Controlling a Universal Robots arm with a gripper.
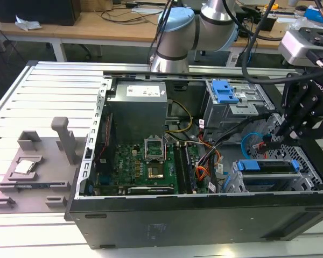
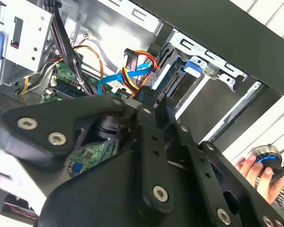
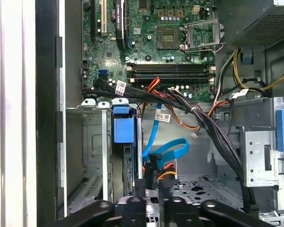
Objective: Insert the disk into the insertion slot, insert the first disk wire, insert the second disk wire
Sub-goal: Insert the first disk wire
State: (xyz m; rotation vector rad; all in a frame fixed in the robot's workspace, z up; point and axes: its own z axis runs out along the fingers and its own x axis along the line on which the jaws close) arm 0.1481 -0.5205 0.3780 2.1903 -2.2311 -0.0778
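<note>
The disk in its blue carrier sits edge-on inside the insertion slot, a light-grey metal cage at the case's front corner. My gripper hangs just behind the disk. Its fingertips are opening at the dark plug of the first disk wire, the orange, red and yellow bundle, right at the disk's rear edge. The second disk wire, flat and light blue, loops beside that plug; I cannot tell where its end sits.
A thick black cable bundle crosses the case beside the gripper. A second grey cage with a blue clip stands behind. Motherboard and power supply fill the exterior view's left. A person's hand rests outside the case.
</note>
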